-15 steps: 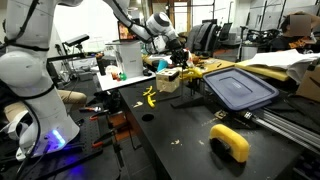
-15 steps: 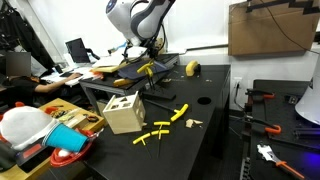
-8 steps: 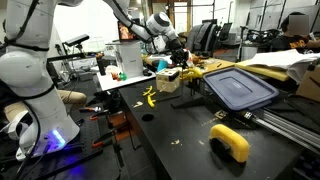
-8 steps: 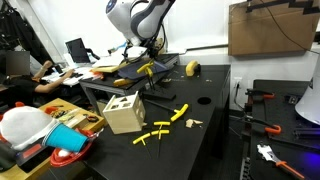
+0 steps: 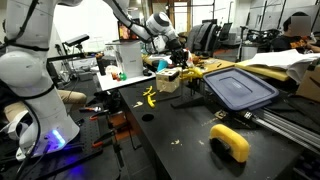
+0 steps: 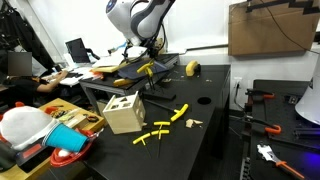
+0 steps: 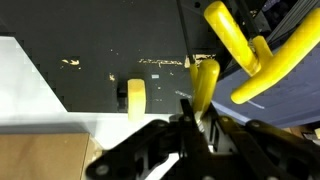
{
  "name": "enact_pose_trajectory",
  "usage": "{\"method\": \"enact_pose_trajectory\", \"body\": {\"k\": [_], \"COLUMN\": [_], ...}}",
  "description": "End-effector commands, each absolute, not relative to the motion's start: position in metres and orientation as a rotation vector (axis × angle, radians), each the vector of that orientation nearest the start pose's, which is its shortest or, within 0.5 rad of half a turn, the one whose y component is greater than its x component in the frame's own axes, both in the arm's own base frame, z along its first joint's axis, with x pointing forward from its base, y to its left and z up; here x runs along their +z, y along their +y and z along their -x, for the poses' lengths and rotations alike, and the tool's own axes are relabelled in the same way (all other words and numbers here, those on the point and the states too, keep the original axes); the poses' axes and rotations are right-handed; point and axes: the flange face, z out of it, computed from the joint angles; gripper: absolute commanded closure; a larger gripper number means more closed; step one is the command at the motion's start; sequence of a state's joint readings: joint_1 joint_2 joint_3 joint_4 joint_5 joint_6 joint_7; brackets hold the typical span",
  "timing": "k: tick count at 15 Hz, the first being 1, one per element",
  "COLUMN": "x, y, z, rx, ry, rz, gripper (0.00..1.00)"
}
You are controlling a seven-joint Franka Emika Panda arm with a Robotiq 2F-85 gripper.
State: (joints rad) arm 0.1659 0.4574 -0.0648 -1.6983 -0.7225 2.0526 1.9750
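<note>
One yellow stick (image 7: pixel 205 82) hangs in the hand (image 7: pixel 200 128), whose two fingers pinch its upper end in the wrist view. It hangs just beside the wooden box (image 6: pixel 123 112), on the side toward the grey-blue lid (image 5: pixel 240 88).

One box and one lid are on the black worktop (image 5: pixel 180 140). Two thick yellow bars (image 7: pixel 245 50) stand in a black holder by the lid. This holder rests on the worktop between the box and the lid. About four loose sticks (image 6: pixel 178 113) lie scattered near the box on its side away from the lid; they overlap, so the count is unsure. One curved yellow block (image 5: pixel 230 142) sits well apart from the box, past the lid's far end. One white sheet (image 7: pixel 30 85) lies beyond the lid, on another table.

The box does not show in the wrist view. The hand's dark body blurs across the bottom there. In both exterior views the hand is too small to show its grip.
</note>
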Motion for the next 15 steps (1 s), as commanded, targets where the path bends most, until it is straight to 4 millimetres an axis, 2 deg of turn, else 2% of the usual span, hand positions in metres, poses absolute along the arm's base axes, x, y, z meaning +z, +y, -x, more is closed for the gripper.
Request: {"method": "enact_pose_trajectory", "body": {"k": [1, 15], "x": [0.3409, 0.3443], "y": [0.0378, 0.0349], "z": [-0.6524, -0.6482], "rx": [-0.868, -0.890], "ry": [2.355, 2.367], "rz": [2.493, 2.503], "gripper": [0.96, 0.96]}}
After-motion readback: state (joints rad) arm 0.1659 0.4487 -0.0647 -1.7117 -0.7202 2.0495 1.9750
